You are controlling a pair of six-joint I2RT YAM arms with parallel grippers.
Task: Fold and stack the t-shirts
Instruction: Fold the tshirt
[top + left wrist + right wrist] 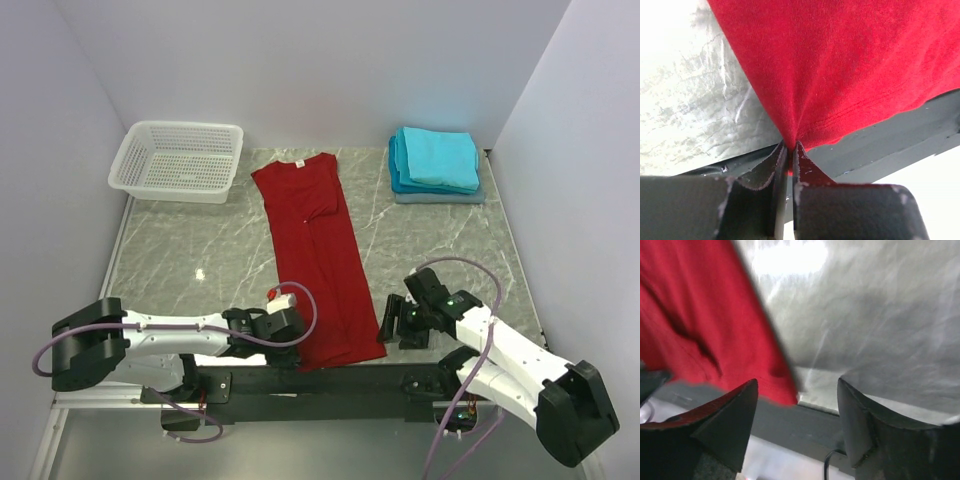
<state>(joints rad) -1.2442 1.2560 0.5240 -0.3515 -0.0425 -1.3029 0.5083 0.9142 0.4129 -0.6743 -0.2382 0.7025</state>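
A deep red t-shirt (pixel 318 255) lies folded lengthwise into a long strip down the middle of the marble table, its collar at the far end. My left gripper (pixel 298 345) is shut on the shirt's near left hem corner (pixel 790 135), and the cloth puckers into the jaws. My right gripper (pixel 386 330) is open and empty, its fingers on either side of the near right hem corner (pixel 785 390), not touching it. Several turquoise t-shirts (pixel 436 160) lie folded in a stack at the back right.
A white mesh basket (pixel 180 160) stands empty at the back left. The red shirt's hem hangs slightly over the table's near edge (pixel 900 135), above the black base rail (pixel 330 382). White walls enclose the table on three sides.
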